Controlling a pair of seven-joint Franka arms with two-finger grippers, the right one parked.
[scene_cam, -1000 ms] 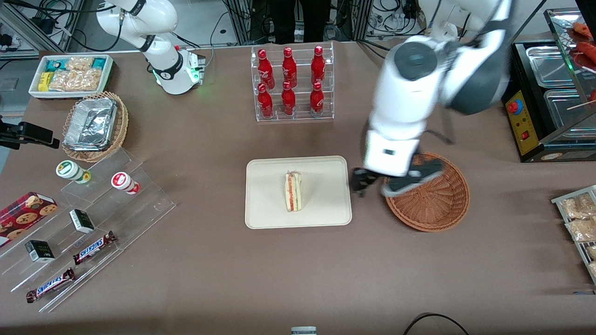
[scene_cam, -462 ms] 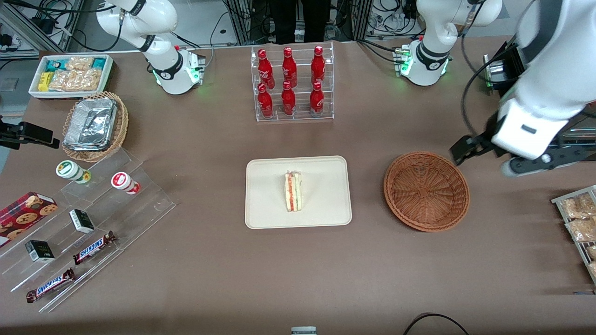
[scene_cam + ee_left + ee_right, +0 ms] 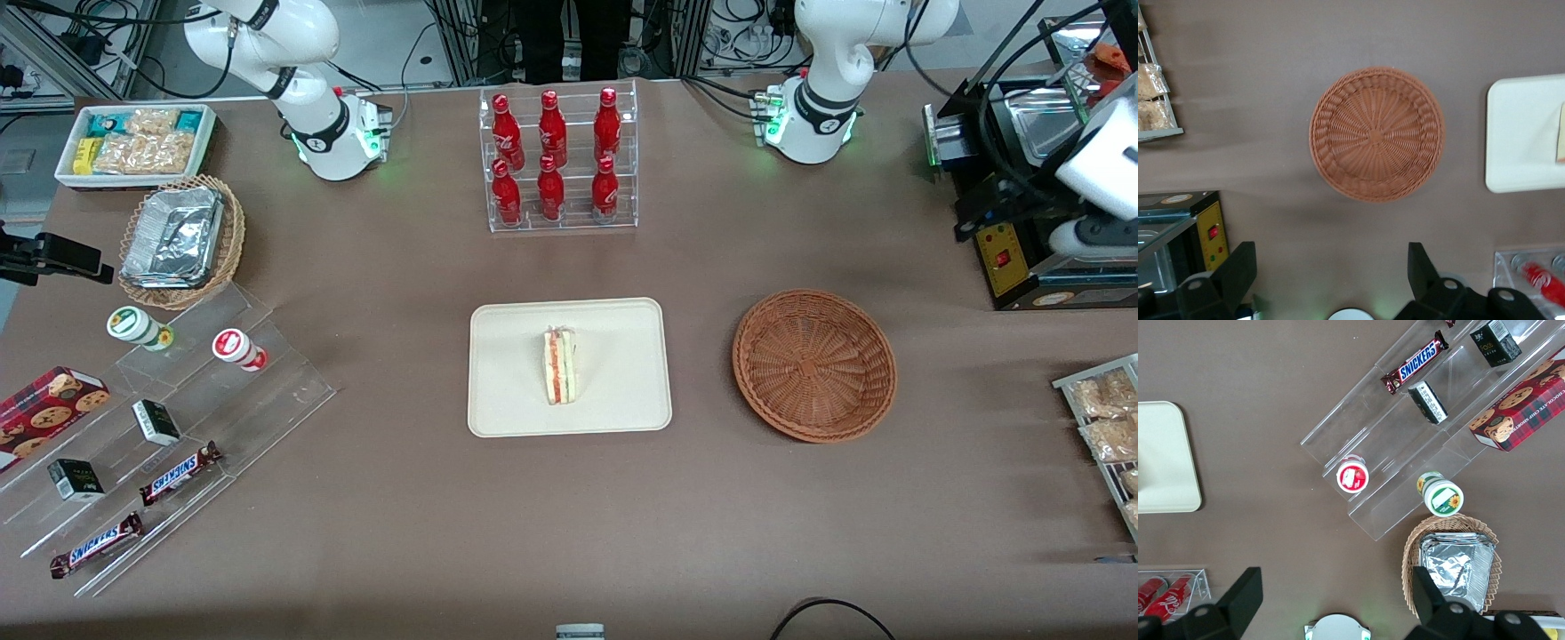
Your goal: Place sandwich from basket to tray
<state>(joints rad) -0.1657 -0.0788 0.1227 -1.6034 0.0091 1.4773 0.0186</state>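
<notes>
The sandwich (image 3: 560, 366), a white-bread wedge with red and green filling, lies on the cream tray (image 3: 507, 382) at the table's middle. The round reddish-brown basket (image 3: 813, 364) stands beside the tray toward the working arm's end, with nothing in it. My gripper (image 3: 982, 220) hangs high by the black machine, farther from the front camera than the basket and well apart from it. In the left wrist view the gripper (image 3: 1330, 257) is open with nothing between its fingers, and the basket (image 3: 1377, 133), the tray (image 3: 1521, 133) and a sliver of the sandwich (image 3: 1561, 133) show below.
A clear rack of red bottles (image 3: 558, 160) stands farther back than the tray. A black machine (image 3: 1009, 258) and a wire rack of snack packs (image 3: 1102, 418) sit at the working arm's end. A tan basket with foil packs (image 3: 182, 240) and acrylic steps (image 3: 178, 418) lie toward the parked arm's end.
My arm has swung up and away from over the basket's edge toward the working arm's end, uncovering the basket. The sandwich stays put on the tray.
</notes>
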